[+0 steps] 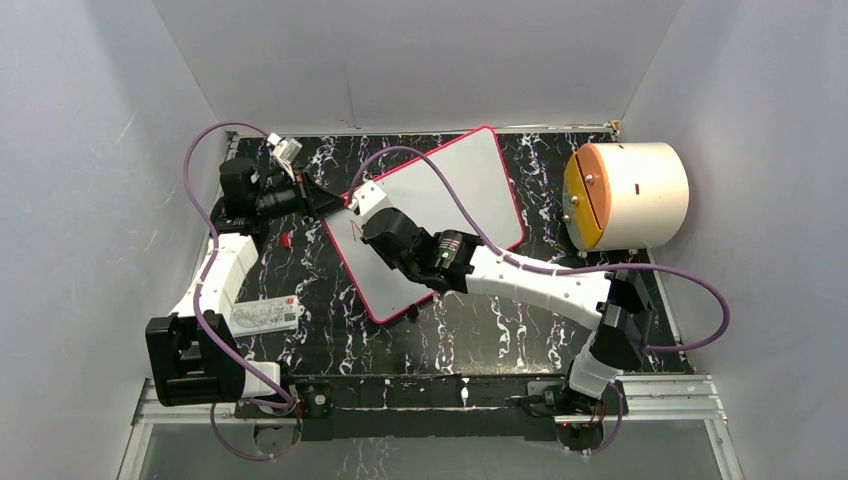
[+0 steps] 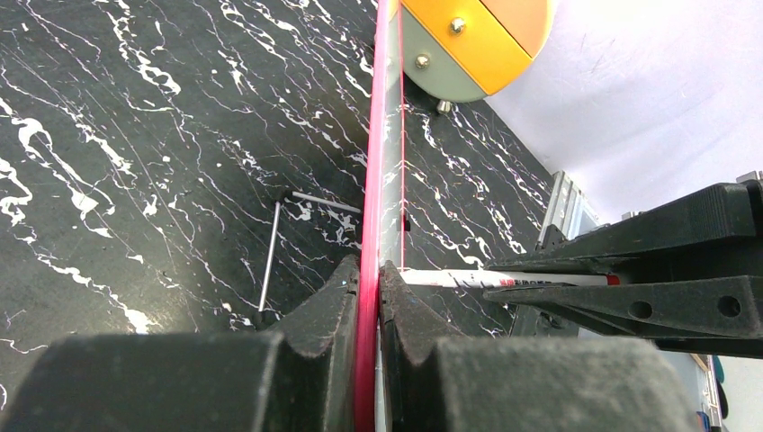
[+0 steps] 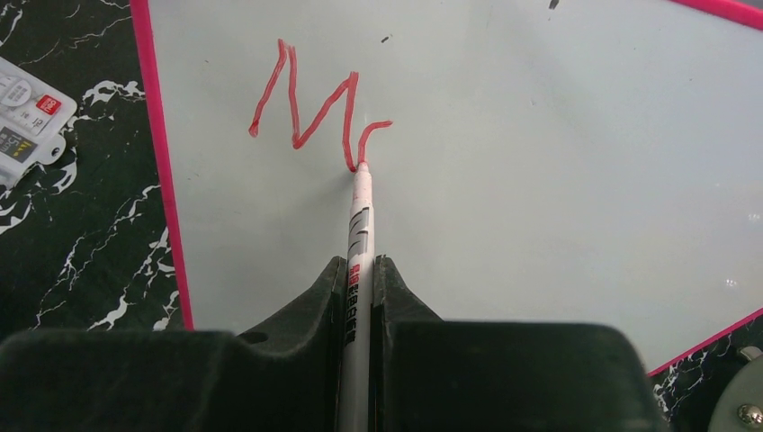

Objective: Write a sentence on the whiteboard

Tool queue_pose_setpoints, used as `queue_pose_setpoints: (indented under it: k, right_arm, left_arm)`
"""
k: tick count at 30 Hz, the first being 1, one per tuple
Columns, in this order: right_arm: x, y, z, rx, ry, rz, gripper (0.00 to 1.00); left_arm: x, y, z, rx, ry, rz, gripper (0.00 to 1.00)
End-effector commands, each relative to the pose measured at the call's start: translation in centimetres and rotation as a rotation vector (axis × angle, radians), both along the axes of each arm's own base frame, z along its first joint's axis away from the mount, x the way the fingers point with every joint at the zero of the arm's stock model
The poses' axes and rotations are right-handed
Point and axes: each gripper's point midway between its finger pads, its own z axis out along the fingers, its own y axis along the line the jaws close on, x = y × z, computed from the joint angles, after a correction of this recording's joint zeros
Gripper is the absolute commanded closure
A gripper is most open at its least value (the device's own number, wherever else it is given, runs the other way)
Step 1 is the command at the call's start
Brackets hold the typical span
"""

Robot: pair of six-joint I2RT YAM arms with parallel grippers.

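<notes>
The whiteboard (image 1: pixel 470 190), white with a red-pink rim, lies tilted on the black marbled table. My left gripper (image 1: pixel 335 203) is shut on its left rim; in the left wrist view the jaws (image 2: pixel 369 274) pinch the red edge (image 2: pixel 378 180). My right gripper (image 1: pixel 365 215) is shut on a white marker (image 3: pixel 360 216), whose red tip touches the board (image 3: pixel 504 180). Of the sentence, a red "M" and a short curved stroke (image 3: pixel 310 103) show near the board's left edge. The left wrist view also catches the marker (image 2: pixel 468 279) beyond the rim.
A cream cylinder with an orange face (image 1: pixel 630 195) stands at the back right. A white printed card (image 1: pixel 265 315) lies front left, also seen beside the board (image 3: pixel 22 112). A small red piece (image 1: pixel 286 240) lies on the table, and the thin metal rods of the board's stand show behind the board.
</notes>
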Motion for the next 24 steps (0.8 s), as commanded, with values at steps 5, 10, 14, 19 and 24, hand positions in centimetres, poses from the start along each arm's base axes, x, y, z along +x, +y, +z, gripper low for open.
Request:
queue_pose_setpoints:
  k: [5,10,14,19,24]
  right_arm:
    - [1.1,-1.6,0.1,-0.012,-0.039,-0.085,1.00]
    - [1.4,-1.6,0.5,0.014,-0.057,-0.098,1.00]
    - [1.7,-1.4,1.0,0.033,-0.077,-0.107,1.00]
    - [2.0,-1.1,1.6,0.054,-0.097,-0.110,1.00]
    - [2.2,-0.9,2.1,0.073,-0.111,-0.110,1.00]
  left_arm:
    - [-1.2,-0.9,-2.7,0.019,0.105,-0.032,1.00]
    - [-1.3,-0.9,-2.7,0.017,0.106,-0.035,1.00]
    - [-1.3,-0.9,-2.7,0.015,0.106,-0.038,1.00]
    - [-1.3,-0.9,-2.7,0.015,0.105,-0.039,1.00]
    - [-1.3,-0.9,-2.7,0.015,0.106,-0.039,1.00]
